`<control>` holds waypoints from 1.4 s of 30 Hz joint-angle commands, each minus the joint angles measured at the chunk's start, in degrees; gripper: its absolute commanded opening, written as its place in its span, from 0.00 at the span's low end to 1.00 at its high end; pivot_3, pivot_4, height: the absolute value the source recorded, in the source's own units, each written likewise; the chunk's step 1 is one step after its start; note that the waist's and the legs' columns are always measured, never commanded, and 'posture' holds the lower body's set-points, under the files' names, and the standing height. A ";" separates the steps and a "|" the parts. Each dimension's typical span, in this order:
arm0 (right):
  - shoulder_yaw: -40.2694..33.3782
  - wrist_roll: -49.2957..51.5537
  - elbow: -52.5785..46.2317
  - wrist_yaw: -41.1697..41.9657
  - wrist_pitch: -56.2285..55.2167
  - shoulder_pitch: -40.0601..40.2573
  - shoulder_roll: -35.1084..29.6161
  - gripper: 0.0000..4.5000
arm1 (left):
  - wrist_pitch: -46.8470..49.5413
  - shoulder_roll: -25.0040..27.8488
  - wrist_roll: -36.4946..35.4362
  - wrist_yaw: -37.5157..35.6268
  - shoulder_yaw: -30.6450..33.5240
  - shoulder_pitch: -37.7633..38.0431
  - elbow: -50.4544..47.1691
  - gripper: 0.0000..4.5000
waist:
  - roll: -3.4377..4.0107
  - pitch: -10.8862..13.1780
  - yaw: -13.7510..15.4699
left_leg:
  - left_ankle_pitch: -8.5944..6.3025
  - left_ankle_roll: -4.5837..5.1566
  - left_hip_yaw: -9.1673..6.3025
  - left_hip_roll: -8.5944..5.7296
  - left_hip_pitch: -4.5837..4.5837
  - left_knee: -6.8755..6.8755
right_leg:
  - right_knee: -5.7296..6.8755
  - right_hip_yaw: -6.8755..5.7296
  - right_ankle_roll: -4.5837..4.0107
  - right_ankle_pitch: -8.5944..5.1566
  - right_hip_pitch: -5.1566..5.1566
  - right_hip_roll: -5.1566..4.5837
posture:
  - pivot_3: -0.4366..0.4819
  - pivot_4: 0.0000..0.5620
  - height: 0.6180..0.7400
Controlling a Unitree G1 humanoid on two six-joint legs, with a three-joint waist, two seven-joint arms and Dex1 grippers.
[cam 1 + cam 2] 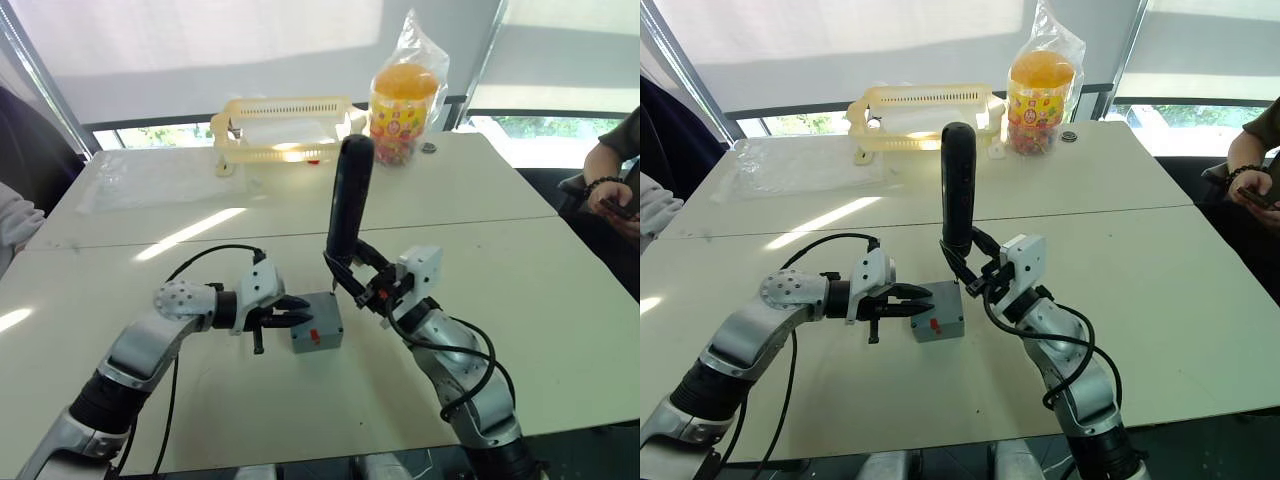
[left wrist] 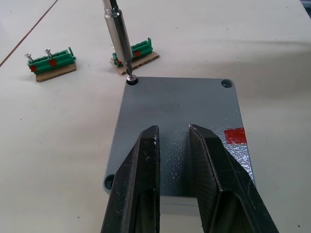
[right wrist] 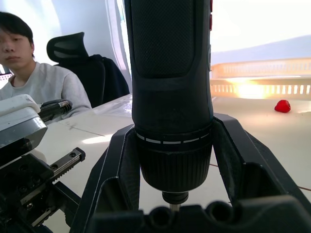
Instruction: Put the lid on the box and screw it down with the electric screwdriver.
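The lid (image 2: 180,131) sits on the box (image 1: 318,335), pressed under the slightly parted left tool (image 2: 173,138); the right tool (image 1: 967,270) grips the rigid, top-heavy screwdriver (image 1: 348,200) low, bit in the far corner screw.

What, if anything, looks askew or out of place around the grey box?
Nothing stands out. The lid sits square on the box, the electric screwdriver stands upright with its bit in a corner screw, and two green screw holders stand upright on the table.
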 commanded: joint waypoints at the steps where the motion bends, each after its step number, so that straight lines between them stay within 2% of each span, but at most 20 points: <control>1: -0.71 0.07 -2.00 0.49 -2.86 -0.50 1.04 0.38 | 0.95 0.32 2.44 0.18 -1.87 1.43 1.64 0.21 | 0.00 0.00 0.00 | 0.00 0.00 0.00 0.00 0.00 0.00 | 0.00 0.00 0.00 0.00 0.00 0.00 | 0.48 0.27 1.00; 22: 0.60 -3.87 1.68 2.70 -5.70 1.07 0.00 0.38 | -0.11 -0.33 3.77 0.69 -2.12 1.39 2.36 0.21 | -0.03 -0.19 0.02 | 0.00 0.00 0.00 0.00 0.10 0.00 | 0.00 0.00 0.00 0.00 0.12 0.00 | 0.48 0.27 1.00; 42: 1.20 -3.53 4.81 4.82 -5.76 2.58 1.50 0.38 | 0.15 -0.28 4.44 0.42 -2.36 1.67 1.81 0.21 | -0.04 -0.95 -0.05 | 0.00 0.00 0.00 0.00 0.24 -0.04 | -0.01 0.00 -0.02 -0.02 0.23 0.01 | 0.48 0.27 1.00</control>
